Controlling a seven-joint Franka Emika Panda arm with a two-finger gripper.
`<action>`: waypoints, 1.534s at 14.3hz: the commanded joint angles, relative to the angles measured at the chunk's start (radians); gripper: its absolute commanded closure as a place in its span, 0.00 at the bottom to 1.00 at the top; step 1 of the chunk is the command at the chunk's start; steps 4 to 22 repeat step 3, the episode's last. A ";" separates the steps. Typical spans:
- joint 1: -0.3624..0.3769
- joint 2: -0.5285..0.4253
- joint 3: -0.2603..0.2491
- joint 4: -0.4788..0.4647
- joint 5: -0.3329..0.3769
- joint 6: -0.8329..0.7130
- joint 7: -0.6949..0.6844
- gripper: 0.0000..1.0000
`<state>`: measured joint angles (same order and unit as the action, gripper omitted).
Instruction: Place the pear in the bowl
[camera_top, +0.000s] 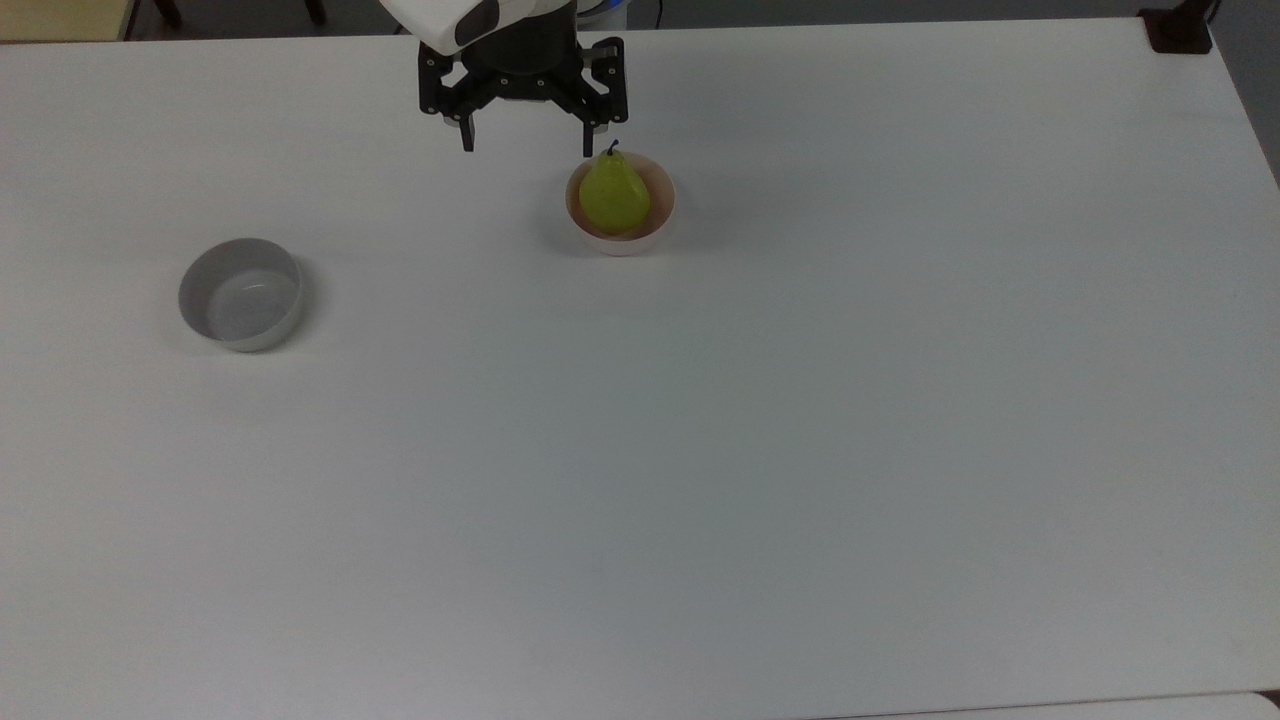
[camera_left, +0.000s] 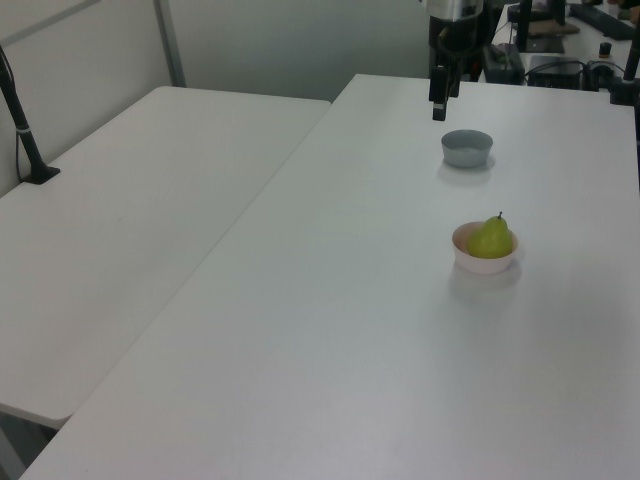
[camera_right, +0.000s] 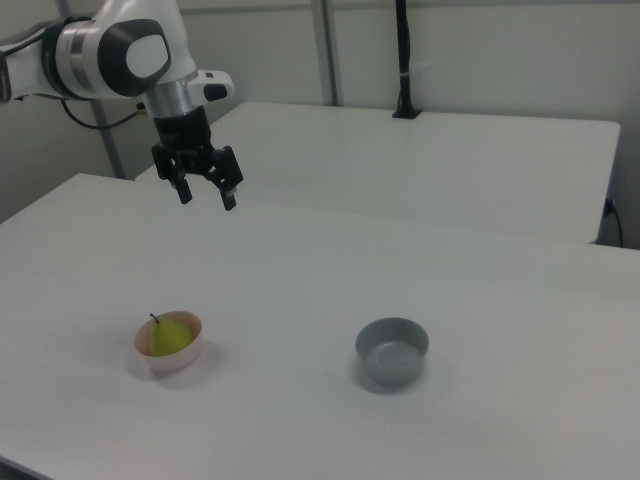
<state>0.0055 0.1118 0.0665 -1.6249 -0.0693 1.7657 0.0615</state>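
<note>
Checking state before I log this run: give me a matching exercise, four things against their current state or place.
Things:
1. pear
2. pink bowl
3. grey bowl
4. gripper

States:
A. empty, standing apart on the table
B. open, raised above the table, holding nothing
C. resting inside a bowl, stem up
D. holding the fruit

Pairs: 1-C, 2-D, 3-A, 4-B

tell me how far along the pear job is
Done: the pear sits inside the pink bowl, stem up, touching nothing else. In hand: nothing; the end effector is open and empty, raised above the table to the top view's left of the bowl. The grey bowl stands empty, apart. Left: apparently nothing beyond parking the arm.
</note>
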 joint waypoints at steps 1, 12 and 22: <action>0.007 -0.015 -0.011 0.016 0.040 -0.074 0.017 0.00; 0.007 -0.015 -0.010 0.017 0.040 -0.074 0.017 0.00; 0.007 -0.015 -0.010 0.017 0.040 -0.074 0.017 0.00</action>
